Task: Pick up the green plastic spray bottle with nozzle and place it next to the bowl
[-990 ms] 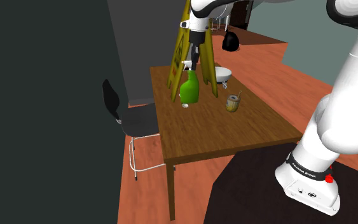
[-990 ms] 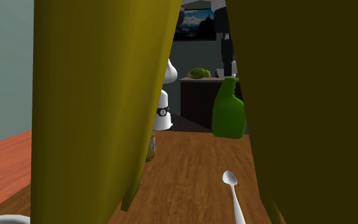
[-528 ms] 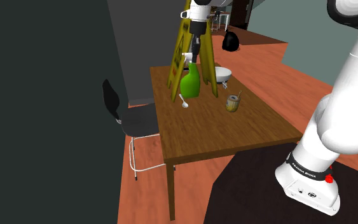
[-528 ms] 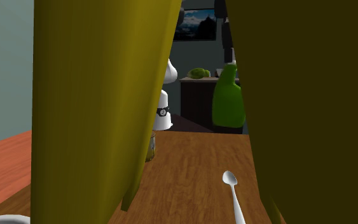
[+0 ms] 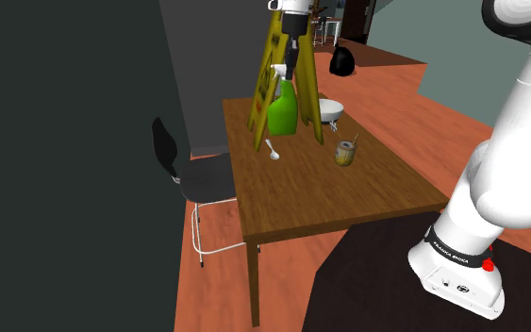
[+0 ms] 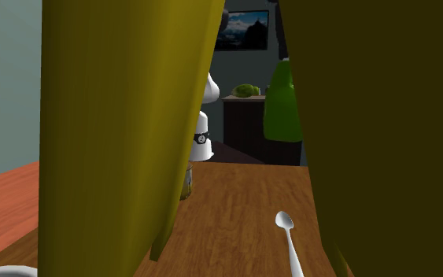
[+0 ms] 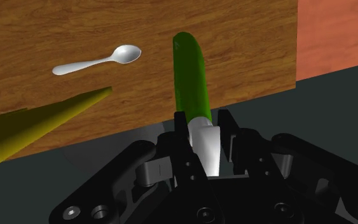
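The green spray bottle (image 5: 283,111) has risen since a second ago and now hangs clear of the bench (image 5: 348,198), upright, with the black end effector (image 5: 290,75) clamped on its white nozzle neck. On the wood-grain bench top, nearest the stand, sits a small rounded tan jar (image 5: 346,152). Farther on lies a glossy white spoon (image 5: 272,149), below the smooth, flat-sided bottle. Behind the bottle stands a yellow folding A-frame sign (image 5: 258,106), and a white bowl (image 5: 330,109) sits beside it on the shoulder view's right.

A white spoon (image 7: 98,60) lies on the wooden table (image 7: 56,25) near a yellow folding sign's (image 7: 37,124) leg.
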